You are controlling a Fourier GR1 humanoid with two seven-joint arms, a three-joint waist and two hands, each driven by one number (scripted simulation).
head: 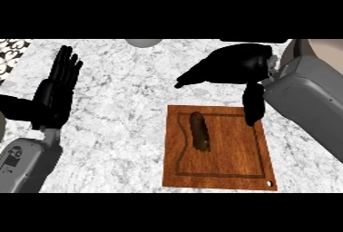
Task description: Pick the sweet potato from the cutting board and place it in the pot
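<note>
Sweet potato (pixel 199 131) lies lengthwise on the wooden cutting board (pixel 231 170), left of centre, untouched. My right robot hand (pixel 231 68) hangs above the board's far edge, fingers relaxed, grasping nothing, thumb pointing down over the right rim. My left robot hand (pixel 57 90) rests flat-fingered and released at the marble tabletop's (pixel 127 127) left side.

open marble counter (pixel 127 118) beside cutting board (pixel 227 167)

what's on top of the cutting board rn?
One brown elongated sweet potato lies on the brown wooden cutting board. The black right hand overlaps its upper right corner, hiding that part.
</note>
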